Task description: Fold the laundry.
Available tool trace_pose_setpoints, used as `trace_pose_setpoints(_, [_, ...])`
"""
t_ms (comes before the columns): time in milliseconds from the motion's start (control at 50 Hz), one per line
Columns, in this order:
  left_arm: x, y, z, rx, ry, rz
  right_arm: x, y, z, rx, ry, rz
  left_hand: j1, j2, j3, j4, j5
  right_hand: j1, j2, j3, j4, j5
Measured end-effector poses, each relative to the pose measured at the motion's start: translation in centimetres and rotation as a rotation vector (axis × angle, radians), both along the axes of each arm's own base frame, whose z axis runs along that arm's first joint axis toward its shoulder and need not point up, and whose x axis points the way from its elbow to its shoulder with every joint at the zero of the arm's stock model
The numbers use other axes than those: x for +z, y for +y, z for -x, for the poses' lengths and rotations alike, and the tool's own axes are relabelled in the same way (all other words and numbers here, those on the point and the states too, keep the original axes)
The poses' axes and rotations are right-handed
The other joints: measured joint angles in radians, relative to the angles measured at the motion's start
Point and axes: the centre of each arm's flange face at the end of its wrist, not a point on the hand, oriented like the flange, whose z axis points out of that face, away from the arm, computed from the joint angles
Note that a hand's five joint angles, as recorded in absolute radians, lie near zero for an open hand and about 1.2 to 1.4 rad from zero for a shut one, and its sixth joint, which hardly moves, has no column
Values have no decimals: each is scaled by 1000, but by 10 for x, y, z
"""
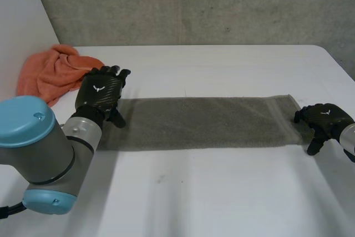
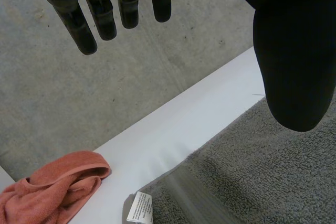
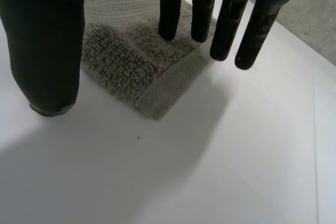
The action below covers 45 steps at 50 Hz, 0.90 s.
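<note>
The grey towel (image 1: 199,121) lies flat on the white table (image 1: 222,192), stretched left to right across its middle, with a white label (image 2: 139,208) at its left end; a bunched orange cloth (image 1: 52,70) lies apart at the far left. The left hand (image 1: 101,92) is over the towel's left end, its fingers (image 2: 100,14) straight and spread from the thumb, holding nothing. The right hand (image 1: 324,119) is at the towel's near right corner, also wide, with straight fingertips (image 3: 170,9) down at the pile and the thumb apart over bare table.
</note>
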Motion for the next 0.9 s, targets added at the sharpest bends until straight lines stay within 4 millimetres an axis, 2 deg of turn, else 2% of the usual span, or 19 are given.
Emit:
trace_pose_setpoints(160, [-1, -1, 0, 1, -1, -1, -4, -8, 1, -3, 3, 7, 0, 0, 0, 0, 0, 133, 217, 182, 174, 104])
trace_pose_setpoints(380, [-1, -1, 0, 2, 0, -1, -1, -14, 1, -3, 0, 25, 0, 0, 0, 0, 0, 176, 238, 210, 202, 181])
trace_pose_setpoints(520, [-1, -1, 0, 3, 0, -2, -2, -17, -7, 15, -1, 34, 0, 0, 0, 0, 0, 218, 286, 255, 248, 229])
trace_pose_setpoints(620, [-1, -1, 0, 3, -1, -2, -2, -18, -9, 20, -1, 38, 0, 0, 0, 0, 0, 313, 399, 368, 362, 335])
trace_pose_setpoints(640, [-1, -1, 0, 2, -1, -2, -2, -19, -10, 23, -1, 40, 0, 0, 0, 0, 0, 498, 632, 602, 598, 566])
trace_pose_setpoints(680, [-1, -1, 0, 2, -1, -2, -2, -20, -10, 24, 0, 42, 0, 0, 0, 0, 0, 579, 752, 722, 721, 688])
trace_pose_setpoints(900, [-1, 0, -1, 3, -2, -3, 9, -26, 2, -49, 40, 77, 0, 0, 0, 0, 0, 591, 765, 742, 750, 717])
